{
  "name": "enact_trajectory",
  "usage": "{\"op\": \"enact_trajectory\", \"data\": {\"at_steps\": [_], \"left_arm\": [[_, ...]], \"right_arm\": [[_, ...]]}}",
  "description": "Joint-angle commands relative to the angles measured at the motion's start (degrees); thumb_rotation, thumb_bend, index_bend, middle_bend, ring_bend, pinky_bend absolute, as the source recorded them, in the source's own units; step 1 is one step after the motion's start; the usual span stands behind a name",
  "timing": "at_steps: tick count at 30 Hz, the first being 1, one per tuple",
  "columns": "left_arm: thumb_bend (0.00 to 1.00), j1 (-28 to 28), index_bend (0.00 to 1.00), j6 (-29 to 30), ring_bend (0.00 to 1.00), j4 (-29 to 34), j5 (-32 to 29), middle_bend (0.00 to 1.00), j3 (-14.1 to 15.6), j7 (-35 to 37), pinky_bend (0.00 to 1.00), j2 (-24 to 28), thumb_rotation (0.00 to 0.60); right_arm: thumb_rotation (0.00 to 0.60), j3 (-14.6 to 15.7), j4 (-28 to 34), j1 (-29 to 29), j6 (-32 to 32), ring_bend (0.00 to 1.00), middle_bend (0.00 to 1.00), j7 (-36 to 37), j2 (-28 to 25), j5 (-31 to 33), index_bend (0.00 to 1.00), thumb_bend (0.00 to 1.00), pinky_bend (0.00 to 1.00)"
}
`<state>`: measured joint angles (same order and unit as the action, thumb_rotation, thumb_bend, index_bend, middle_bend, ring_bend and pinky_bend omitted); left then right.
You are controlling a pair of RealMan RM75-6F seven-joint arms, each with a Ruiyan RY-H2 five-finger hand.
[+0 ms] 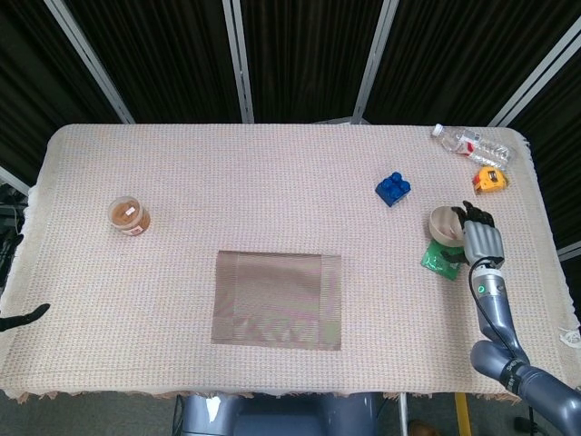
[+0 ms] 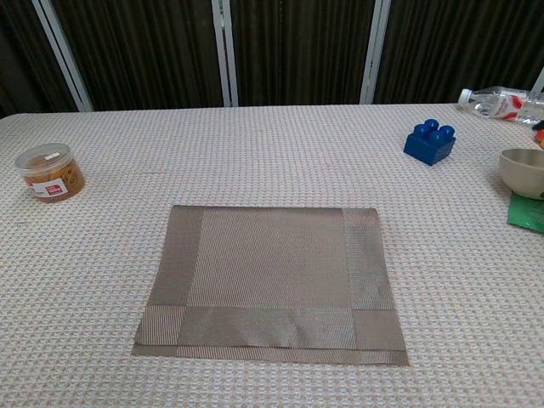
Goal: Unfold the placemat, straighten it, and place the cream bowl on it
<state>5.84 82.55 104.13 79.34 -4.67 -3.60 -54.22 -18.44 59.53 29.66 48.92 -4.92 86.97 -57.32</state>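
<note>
The brown-grey placemat point(image 1: 277, 298) lies flat near the table's front middle, and in the chest view the placemat point(image 2: 272, 280) shows a doubled layer along its near edge. Far to its right, my right hand point(image 1: 479, 238) holds the cream bowl point(image 1: 445, 222) by its rim, tilted, just above a green packet point(image 1: 440, 259). The chest view catches the bowl point(image 2: 523, 172) at its right edge, cut off by the frame. Only a dark tip of my left hand point(image 1: 25, 316) shows at the table's left edge, too little to read its fingers.
A blue brick point(image 1: 393, 188) sits behind and left of the bowl. A plastic bottle point(image 1: 472, 143) and a yellow tape measure point(image 1: 490, 180) lie at the back right corner. A brown-filled jar point(image 1: 129, 216) stands at the left. The green packet point(image 2: 527, 212) lies under the bowl.
</note>
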Motion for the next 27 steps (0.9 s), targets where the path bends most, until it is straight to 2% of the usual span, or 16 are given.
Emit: {"op": "enact_trajectory", "data": {"at_steps": [1,6,8,11,13,18,20,22,24,27], "left_arm": [[0.00,0.1,0.00,0.0,0.00,0.2,0.5,0.00,0.2,-0.4,0.00,-0.1,0.600],[0.00,0.2,0.00,0.1,0.00,-0.4,3.1,0.00,1.1,-1.5,0.00,-0.3,0.600],[0.00,0.9,0.00,-0.7,0.00,-1.2,6.5,0.00,2.3,-1.9,0.00,-0.8,0.600],[0.00,2.3,0.00,-2.0,0.00,-2.1,11.4,0.00,3.9,-1.3,0.00,-1.8,0.600],[0.00,3.1,0.01,-2.8,0.00,-2.6,14.5,0.00,4.8,-0.6,0.00,-2.5,0.600],[0.04,5.4,0.10,-4.6,0.00,-4.2,20.6,0.00,6.4,-1.4,0.00,-6.1,0.600],[0.06,6.0,0.17,-5.7,0.00,-4.6,21.9,0.00,7.0,-2.1,0.00,-7.6,0.600],[0.09,6.8,0.30,-6.9,0.00,-5.0,23.1,0.00,7.6,-2.5,0.00,-9.1,0.600],[0.13,7.6,0.37,-8.0,0.00,-5.9,24.3,0.00,8.1,-2.8,0.00,-11.2,0.600],[0.17,8.8,0.43,-9.0,0.00,-8.0,26.1,0.00,8.6,-2.4,0.00,-14.6,0.600]], "right_arm": [[0.600,1.7,9.2,-3.7,6.3,0.00,0.00,4.4,-6.1,-6.9,0.00,0.00,0.00],[0.600,3.9,20.4,-8.7,13.0,0.00,0.00,9.5,-15.5,-14.7,0.00,0.00,0.00],[0.600,5.4,25.4,-11.7,17.8,0.00,0.00,11.1,-19.9,-18.9,0.00,0.00,0.00],[0.600,7.3,29.9,-15.0,23.4,0.00,0.00,12.0,-23.5,-23.3,0.00,0.00,0.00],[0.600,8.4,31.5,-16.8,26.9,0.00,0.00,11.7,-24.4,-25.6,0.00,0.00,0.00],[0.600,11.2,33.7,-20.3,33.3,0.00,0.00,9.2,-23.3,-29.7,0.00,0.00,0.00],[0.600,12.2,34.5,-21.2,34.7,0.00,0.00,8.0,-22.9,-31.0,0.00,0.00,0.00],[0.600,13.0,35.6,-21.9,35.6,0.00,0.00,7.0,-22.8,-31.7,0.00,0.00,0.00],[0.600,13.9,37.4,-22.5,36.0,0.00,0.00,5.9,-23.1,-32.3,0.00,0.00,0.00],[0.600,14.5,39.1,-22.9,35.9,0.00,0.00,4.4,-23.4,-32.4,0.00,0.00,0.00]]}}
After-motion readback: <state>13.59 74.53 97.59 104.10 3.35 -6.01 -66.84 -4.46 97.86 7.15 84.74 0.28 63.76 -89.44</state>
